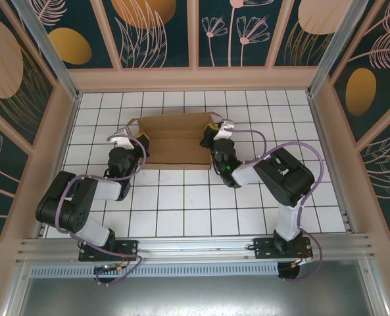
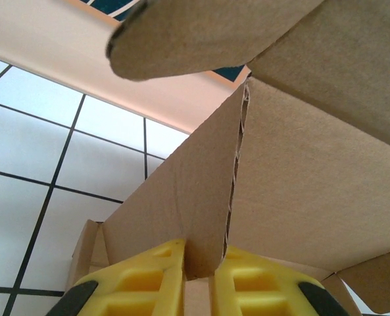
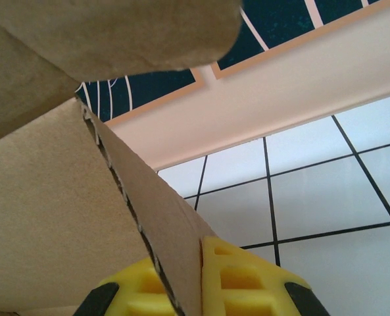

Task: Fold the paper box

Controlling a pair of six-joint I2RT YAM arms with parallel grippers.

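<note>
— What sits nearest, either side of the paper box (image 1: 178, 141)?
— Two arms reach from the near edge of the white tiled surface (image 1: 181, 204) to the box's short ends. The left pincer (image 1: 139, 137) is at the box's left end, and the right pincer (image 1: 216, 126) is at its right end.
— And their grip?
— Only the right pincer is pinching cardboard. The left wrist view has yellow fingers (image 2: 148, 276) part open around a box wall, its corrugated edge showing. In the right wrist view a slanting wall edge passes between that pincer's fingers (image 3: 241, 276).
— Where does the box lie?
— On the surface, partly raised, with a rounded flap (image 2: 201, 33) overhanging. Beyond the box stands the beige wall (image 1: 195, 79).
</note>
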